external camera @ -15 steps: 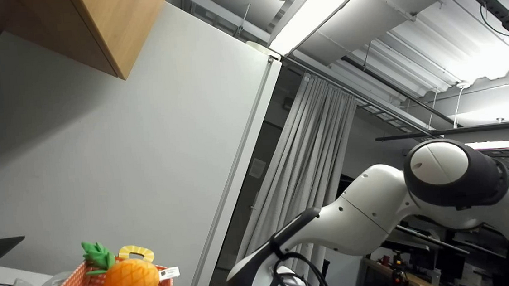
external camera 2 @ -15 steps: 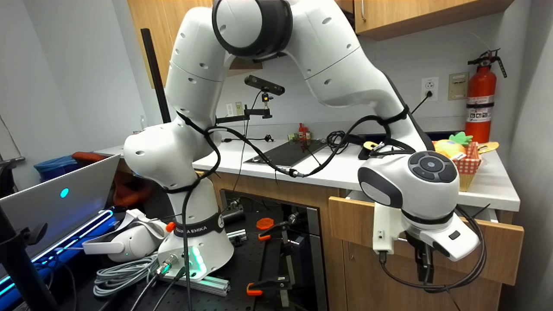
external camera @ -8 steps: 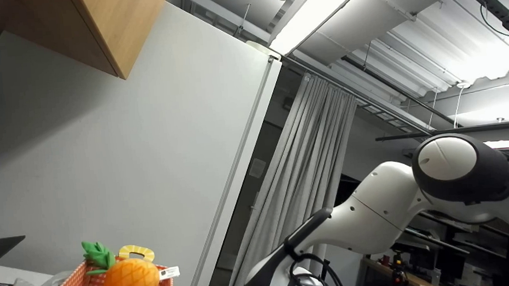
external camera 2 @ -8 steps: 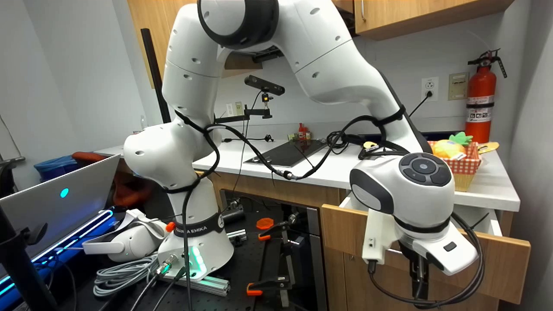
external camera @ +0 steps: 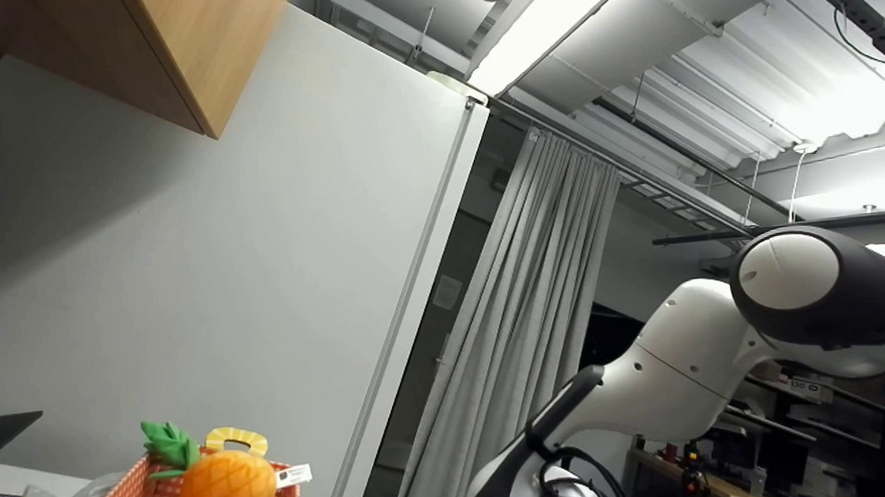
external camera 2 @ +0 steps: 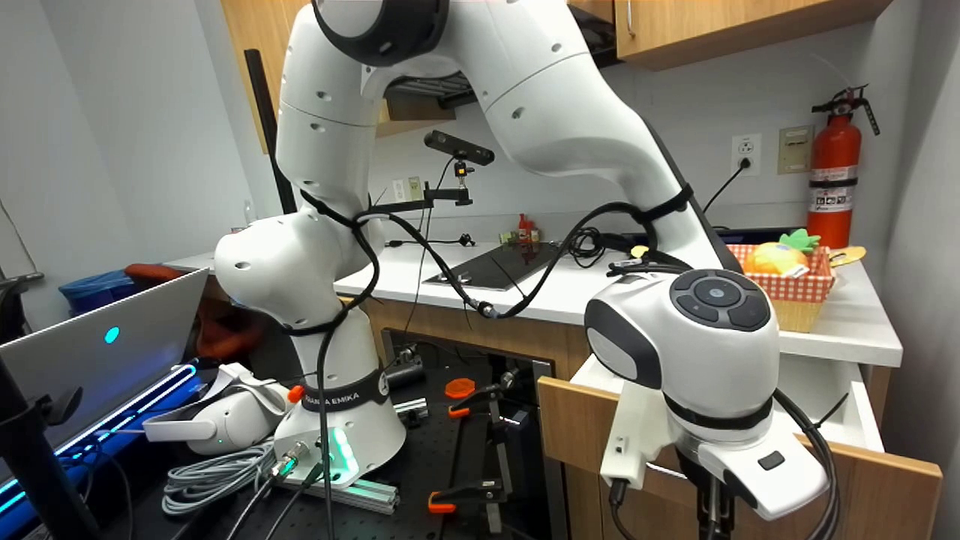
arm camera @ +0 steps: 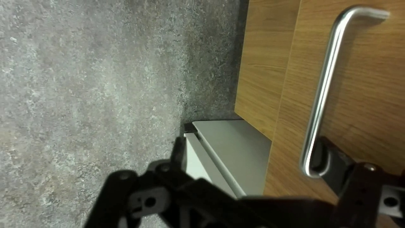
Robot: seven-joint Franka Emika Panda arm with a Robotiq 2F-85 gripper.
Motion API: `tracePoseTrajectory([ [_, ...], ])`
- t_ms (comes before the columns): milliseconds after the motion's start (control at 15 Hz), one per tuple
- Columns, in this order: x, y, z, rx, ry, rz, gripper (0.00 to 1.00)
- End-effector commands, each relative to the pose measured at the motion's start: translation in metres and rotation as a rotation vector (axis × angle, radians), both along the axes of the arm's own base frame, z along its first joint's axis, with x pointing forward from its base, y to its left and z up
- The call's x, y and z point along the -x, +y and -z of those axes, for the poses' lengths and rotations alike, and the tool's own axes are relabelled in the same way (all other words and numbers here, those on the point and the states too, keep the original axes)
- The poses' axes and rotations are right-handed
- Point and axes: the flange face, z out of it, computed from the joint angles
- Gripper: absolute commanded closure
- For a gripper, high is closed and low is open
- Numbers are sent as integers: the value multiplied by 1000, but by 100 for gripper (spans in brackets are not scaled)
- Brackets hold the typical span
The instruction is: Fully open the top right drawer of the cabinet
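We have the end effector (arm camera: 252, 145) spread wide, one finger (arm camera: 340, 167) tucked between handle (arm camera: 323, 85) and drawer front (arm camera: 373, 104).

Your arm (external camera 2: 555, 112) is glossy white with grey screw recesses (external camera 2: 517, 112), a black-collared elbow (external camera 2: 401, 34) and a black cable (external camera 2: 325, 465) strapped along it, plus dark buttons (external camera 2: 718, 293) on the wrist (external camera 2: 720, 367) at right, a black gripper (arm camera: 251, 147) with grey fittings (arm camera: 160, 197), and, at left, a green-lit base (external camera 2: 381, 444) whose black band (external camera 2: 352, 395) reads EMIKA.

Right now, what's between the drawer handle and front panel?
One finger of the claw, at the lower end of the handle in the wrist view; higher up, its gap to the front panel looks bare.
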Motion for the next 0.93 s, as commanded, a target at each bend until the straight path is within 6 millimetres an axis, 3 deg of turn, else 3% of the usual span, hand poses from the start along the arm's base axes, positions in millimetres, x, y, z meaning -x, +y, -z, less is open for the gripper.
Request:
tracePoseTrajectory([
  [0,2,-4,-24,23,-36,-7,0],
  [200,-7,7,-47,13,-89,-32,0],
  [667,-36,45,-128,1,-272,-118,0],
  [867,-46,65,-150,-12,-334,-148,0],
])
